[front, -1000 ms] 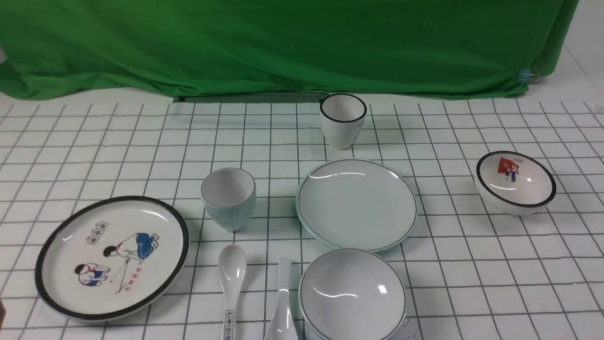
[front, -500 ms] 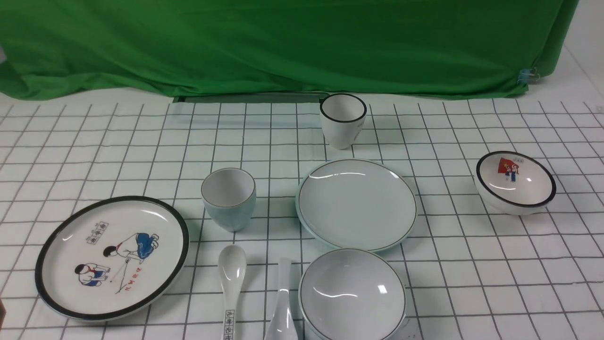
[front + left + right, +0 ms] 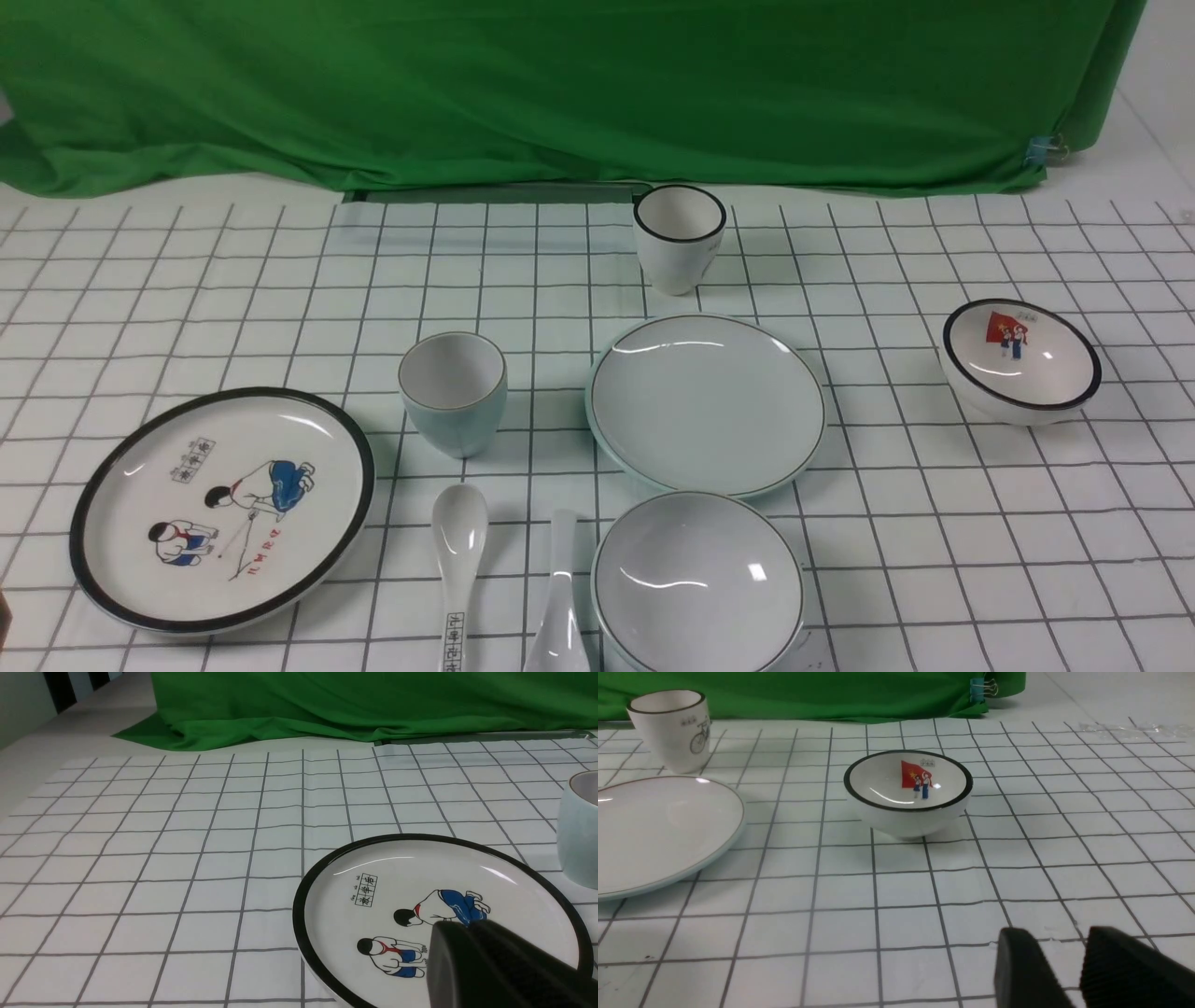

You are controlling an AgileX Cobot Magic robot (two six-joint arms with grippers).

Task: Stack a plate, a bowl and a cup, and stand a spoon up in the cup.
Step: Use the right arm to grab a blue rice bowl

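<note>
Nothing has moved in the last second. My left gripper is closed on nothing; my right gripper stands apart, empty. The bowl sits at the worktop's near edge, just beside the plate; I'd pinch its far rim, lift clear, centre it.

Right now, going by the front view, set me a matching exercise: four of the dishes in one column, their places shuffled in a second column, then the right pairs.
Dishes
1. plain plate
2. plain bowl
3. pale blue cup
4. flag bowl

Places
A. nearest the camera, directly in front of the plain plate
B. far right, apart from the rest
C. centre, in front of the black-rimmed cup
D. right of the cartoon plate and further back

Pairs: 1-C, 2-A, 3-D, 4-B
</note>
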